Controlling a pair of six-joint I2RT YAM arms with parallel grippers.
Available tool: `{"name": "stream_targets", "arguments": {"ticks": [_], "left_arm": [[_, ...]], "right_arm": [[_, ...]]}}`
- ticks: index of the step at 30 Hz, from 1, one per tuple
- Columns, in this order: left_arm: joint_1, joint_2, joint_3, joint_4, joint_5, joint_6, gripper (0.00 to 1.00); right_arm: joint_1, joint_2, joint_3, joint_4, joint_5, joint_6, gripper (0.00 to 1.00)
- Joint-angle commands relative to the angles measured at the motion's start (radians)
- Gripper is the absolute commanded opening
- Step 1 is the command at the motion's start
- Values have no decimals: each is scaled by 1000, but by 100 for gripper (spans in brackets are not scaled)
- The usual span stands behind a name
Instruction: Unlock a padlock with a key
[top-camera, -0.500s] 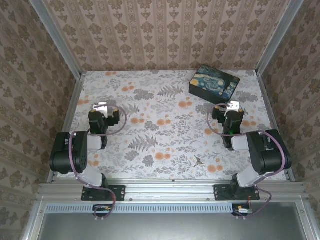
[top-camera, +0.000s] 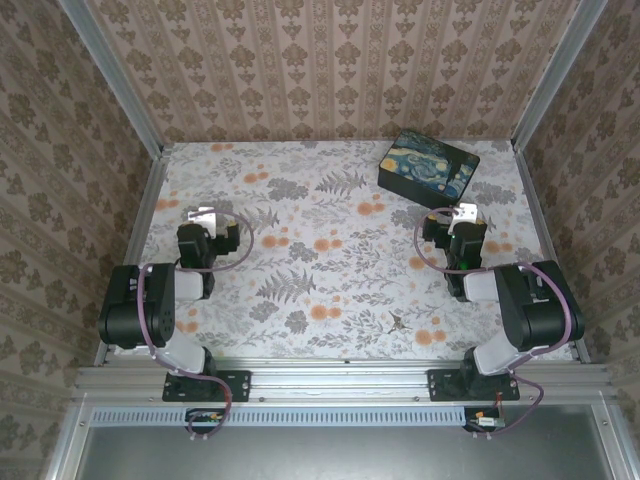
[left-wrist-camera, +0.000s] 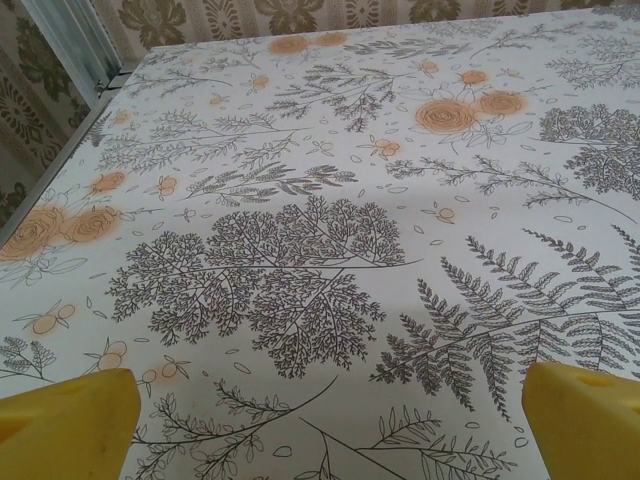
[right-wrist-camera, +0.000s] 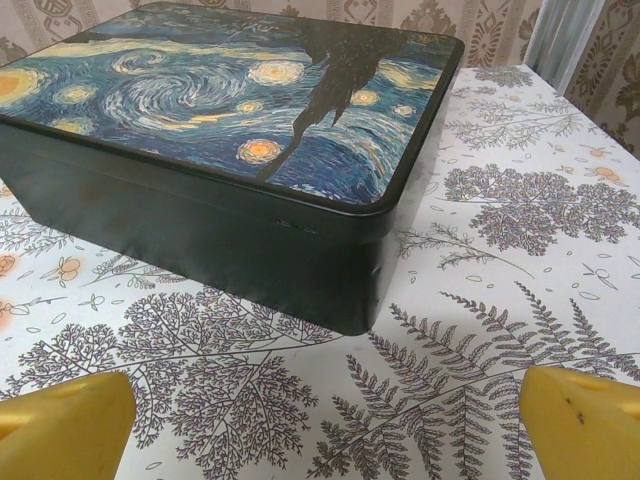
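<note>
A tiny dark padlock (top-camera: 398, 322) lies on the flowered table near the front edge, between the two arms and closer to the right one. The key is too small to tell apart from it there. My left gripper (top-camera: 203, 216) hangs low over the left side of the table; its yellow fingertips (left-wrist-camera: 70, 415) stand wide apart over bare cloth, open and empty. My right gripper (top-camera: 462, 214) sits at the right, open as well, its fingertips (right-wrist-camera: 585, 415) spread just short of the painted box.
The dark blue-and-yellow swirl-painted box (right-wrist-camera: 240, 150) stands at the back right (top-camera: 428, 167), its near corner right in front of the right gripper. Patterned walls and metal frame posts (top-camera: 110, 75) close in the table on three sides.
</note>
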Motion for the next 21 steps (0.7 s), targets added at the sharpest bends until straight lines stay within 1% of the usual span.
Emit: {"name": "stream_targets", "arguments": {"ticks": [1, 11, 21], "left_arm": [[10, -33, -13, 3, 17, 16, 100], [19, -33, -12, 1, 31, 12, 100], [9, -33, -13, 3, 18, 19, 100]], "right_arm": [[-5, -27, -10, -14, -20, -10, 100], [-5, -27, -10, -16, -20, -11, 100], [-5, -27, -10, -15, -20, -12, 100]]}}
